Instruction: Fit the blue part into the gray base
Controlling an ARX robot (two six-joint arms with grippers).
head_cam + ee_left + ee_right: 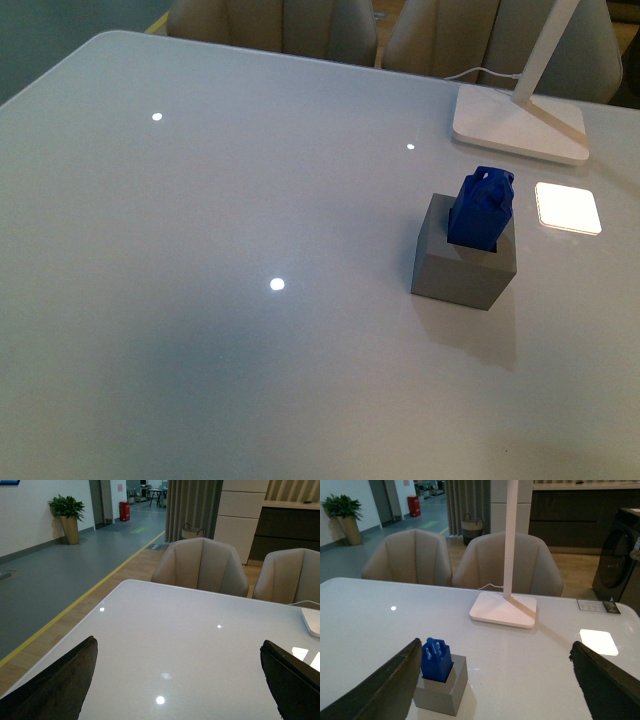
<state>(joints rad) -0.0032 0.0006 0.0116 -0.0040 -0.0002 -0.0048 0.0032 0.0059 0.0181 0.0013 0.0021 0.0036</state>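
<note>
On the white table (200, 350), toward four o'clock in the front view, the gray base (463, 264) stands flat with the blue part (481, 208) seated upright in the square hole of its top face, the upper half of the part rising clear of the rim and its small looped knob on top. At about one o'clock from the cube sits the white lamp foot (515, 125), its slanted stem climbing out of view, and just beside the cube at two o'clock lies a bright square patch of light (568, 208) on the tabletop. Two beige chairs (410, 557) stand behind the far edge. Neither arm appears in the front view. The left gripper (175, 690) hangs with its dark fingers (55, 685) spread wide, nothing between them. The right gripper (495, 690) is likewise spread wide and holds nothing, the cube and its blue insert standing just beside one finger (385, 690), apart from it
</note>
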